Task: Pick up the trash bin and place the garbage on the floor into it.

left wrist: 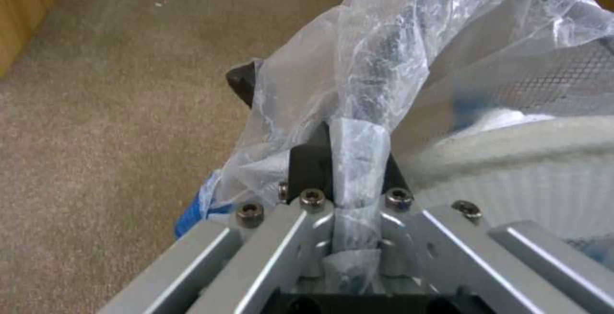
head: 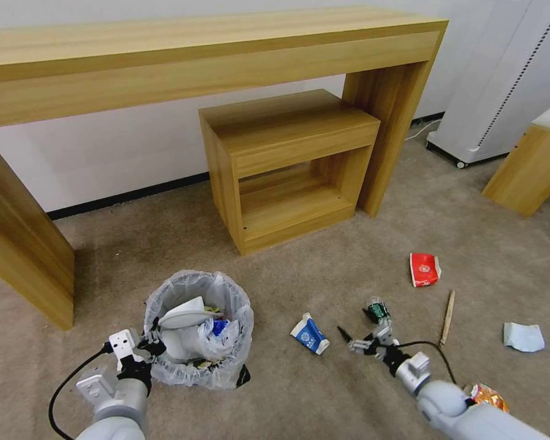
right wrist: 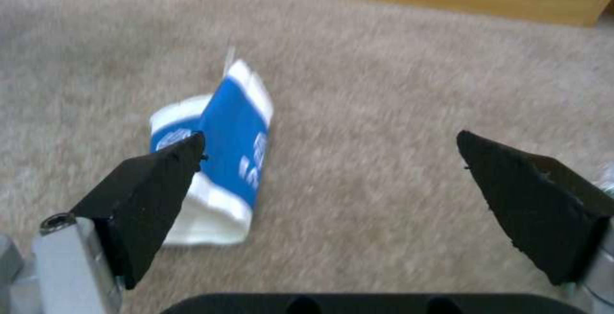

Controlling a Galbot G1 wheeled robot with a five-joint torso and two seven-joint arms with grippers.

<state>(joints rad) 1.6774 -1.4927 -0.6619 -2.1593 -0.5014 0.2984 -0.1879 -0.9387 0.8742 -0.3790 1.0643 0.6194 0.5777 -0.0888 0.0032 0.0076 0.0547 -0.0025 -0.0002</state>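
Observation:
The trash bin, black with a frilled clear liner, stands on the beige floor at the lower left. A white slipper and other litter lie inside it. My left gripper is shut on the bin's near rim, with liner pinched between its fingers. My right gripper hangs open just right of the blue-white carton, which lies by one fingertip. Beside that gripper is the green-label bottle. Farther right lie a red wrapper, wooden stick, pale blue mask and orange packet.
A long wooden desk spans the back wall, with a low wooden shelf unit under it. A white appliance and a wooden block stand at the right. Bare carpet lies between the bin and the shelf.

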